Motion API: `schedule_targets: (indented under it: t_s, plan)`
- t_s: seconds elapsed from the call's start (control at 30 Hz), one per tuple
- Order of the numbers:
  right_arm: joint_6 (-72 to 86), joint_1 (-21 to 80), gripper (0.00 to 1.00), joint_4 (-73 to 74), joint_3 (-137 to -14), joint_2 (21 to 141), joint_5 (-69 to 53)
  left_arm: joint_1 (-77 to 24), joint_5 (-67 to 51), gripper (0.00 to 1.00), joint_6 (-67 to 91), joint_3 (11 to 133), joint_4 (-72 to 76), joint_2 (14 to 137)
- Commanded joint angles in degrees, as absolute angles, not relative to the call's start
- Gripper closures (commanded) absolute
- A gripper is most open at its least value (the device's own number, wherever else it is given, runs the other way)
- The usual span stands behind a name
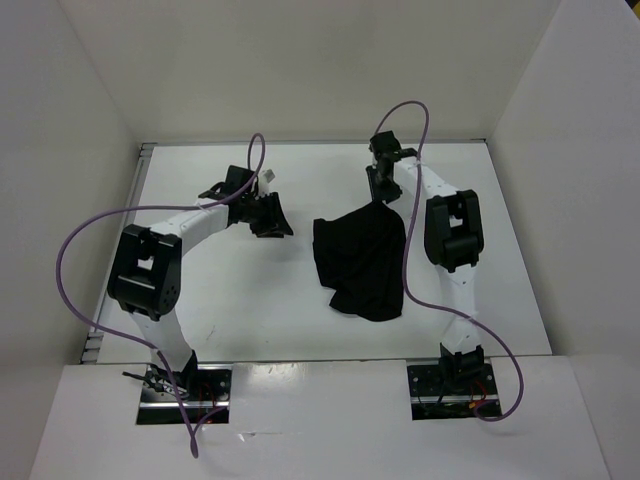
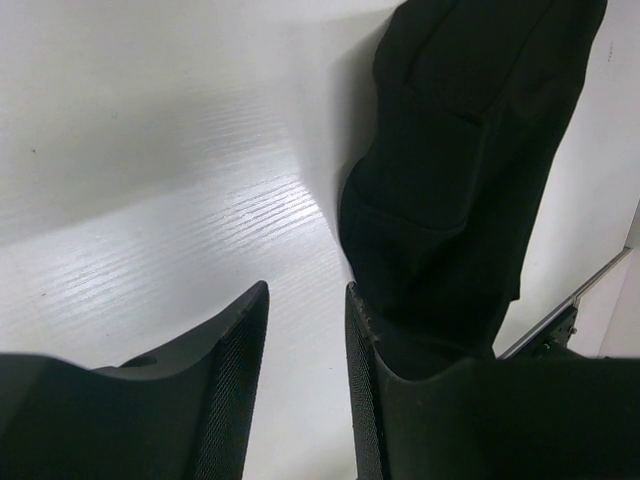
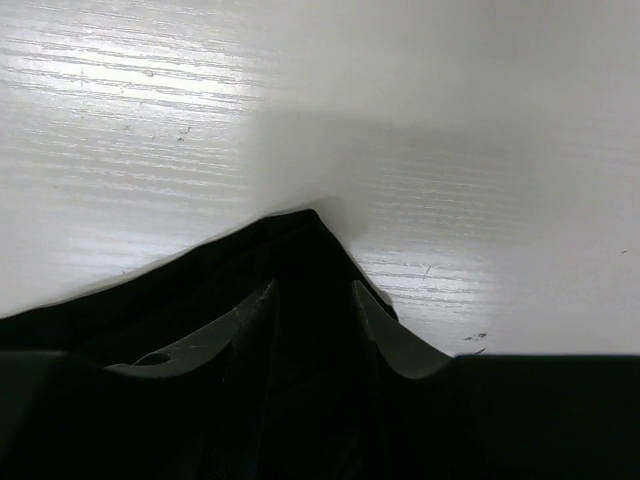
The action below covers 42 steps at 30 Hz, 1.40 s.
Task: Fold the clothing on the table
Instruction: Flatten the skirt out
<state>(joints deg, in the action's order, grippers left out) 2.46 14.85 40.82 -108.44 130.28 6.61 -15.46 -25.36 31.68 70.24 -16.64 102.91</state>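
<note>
1. White walls on three sides, with a white bench [image 1: 250, 300] under both arms.
2. Black clothing [image 1: 362, 262] lies crumpled on the bench, right of centre.
3. Its far corner is between the right gripper's open jaws – the wrist view shows cloth peaking up between the fingers.
4. At mid-bench the left gripper [image 1: 272, 220] is open – nothing between its jaws. It is near the clothing's left edge, not touching.

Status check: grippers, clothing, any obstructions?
Status: left gripper open, empty, beside clothing. The right gripper open around its far corner. Garment crumpled, unfolded, on table. Nothing blocking.
</note>
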Motion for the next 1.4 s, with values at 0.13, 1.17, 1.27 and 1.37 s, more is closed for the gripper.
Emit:
schedule_targets:
  t_s: [0.13,1.17,1.27,1.37]
  plan:
    - [2.55,14.94,0.61,39.38,-111.01,133.24,5.02,-15.12,-26.46,0.56,31.20,72.25,-16.17,104.06]
    - [8.61,29.00,1.00,54.94,-107.14,96.87,-30.31,-8.45,-30.50,0.55,36.74,69.35,-9.58,104.59]
    - [11.51,25.68,1.00,51.70,-106.52,93.69,-34.62,-5.46,-30.50,0.55,36.13,69.35,-10.11,103.45]
    - [14.67,20.58,1.00,47.92,-106.52,94.39,-35.33,-3.08,-30.50,0.55,35.51,68.74,-10.63,102.31]
